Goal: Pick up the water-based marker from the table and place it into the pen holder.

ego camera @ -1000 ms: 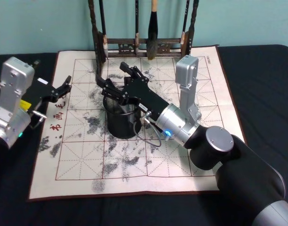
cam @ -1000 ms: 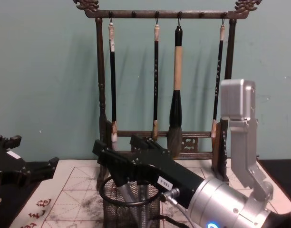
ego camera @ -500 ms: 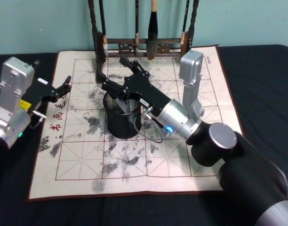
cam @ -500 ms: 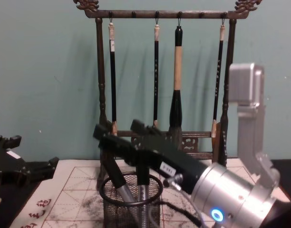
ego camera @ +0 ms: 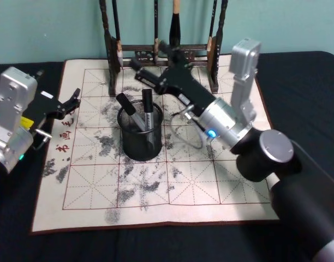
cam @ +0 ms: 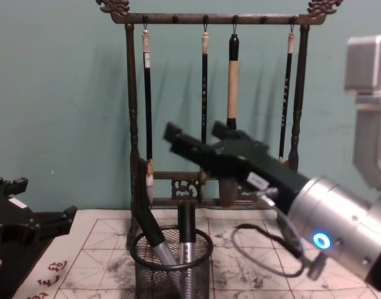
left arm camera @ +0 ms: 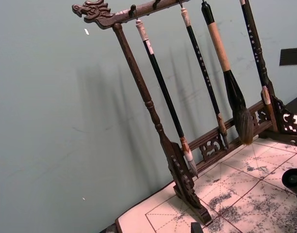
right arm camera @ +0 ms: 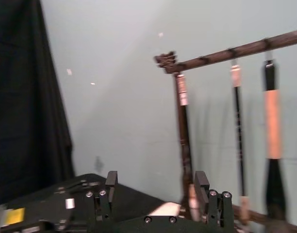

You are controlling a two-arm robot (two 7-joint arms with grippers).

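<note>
The pen holder [ego camera: 139, 143], a short black mesh cup, stands on the white ink-stained mat [ego camera: 221, 185] of the black table [ego camera: 300, 71]. Two black-capped, grey-barrelled markers stand in it, one leaning [ego camera: 126, 105] and one upright [ego camera: 148, 105]; I cannot tell which is the task's water-based marker. In the chest view they rise out of the pen holder's rim [cam: 141, 256]. My right gripper [ego camera: 151, 61] hangs open and empty above and behind the cup, in front of the rack, also in the chest view [cam: 193, 134] and its wrist view [right arm camera: 156, 187]. My left gripper [ego camera: 74, 100] rests open at the mat's left edge.
A tall dark wooden brush rack [ego camera: 156, 50] with several hanging brushes stands at the mat's far edge, just behind my right gripper; it is also in the left wrist view [left arm camera: 153, 111]. A teal wall closes the back.
My right gripper has risen and drawn back from the pen holder's mouth toward the rack, leaving both markers standing in the cup. The left arm has not moved.
</note>
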